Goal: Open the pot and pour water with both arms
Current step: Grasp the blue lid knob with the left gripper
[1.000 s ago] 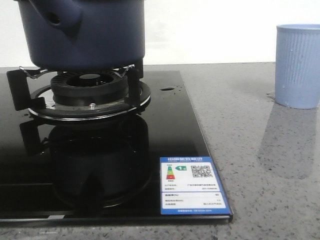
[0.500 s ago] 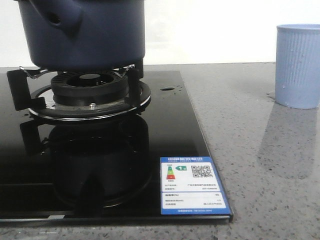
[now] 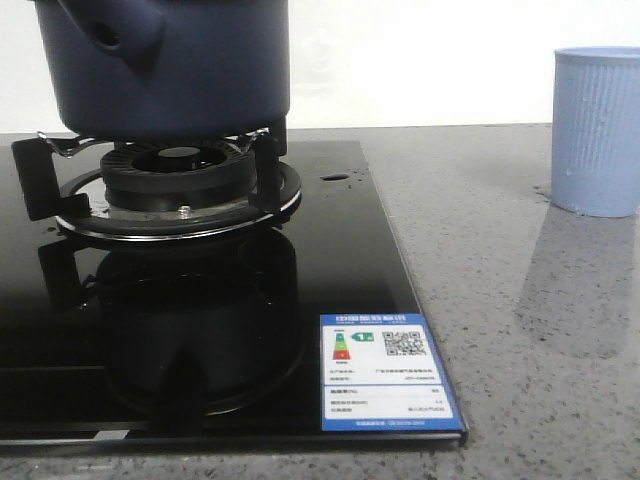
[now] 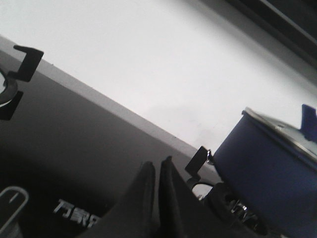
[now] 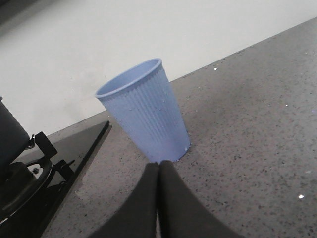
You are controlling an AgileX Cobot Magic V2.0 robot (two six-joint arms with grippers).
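Nothing's happening yet: the pot (image 3: 165,65) is sitting on the burner (image 3: 180,170), lid apparently on. Both the left pincer (image 4: 157,171) and right pincer (image 5: 159,171) are hanging pinched closed and empty, so I'm guessing the lid grab is coming next.

Pale blue cup (image 3: 598,131) in the same place in the front view, nothing moved

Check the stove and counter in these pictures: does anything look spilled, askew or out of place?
A small wet smear lies on the black glass hob beside the burner, and drops cling to the pale blue cup. The pot sits level on its support; the cup stands upright.
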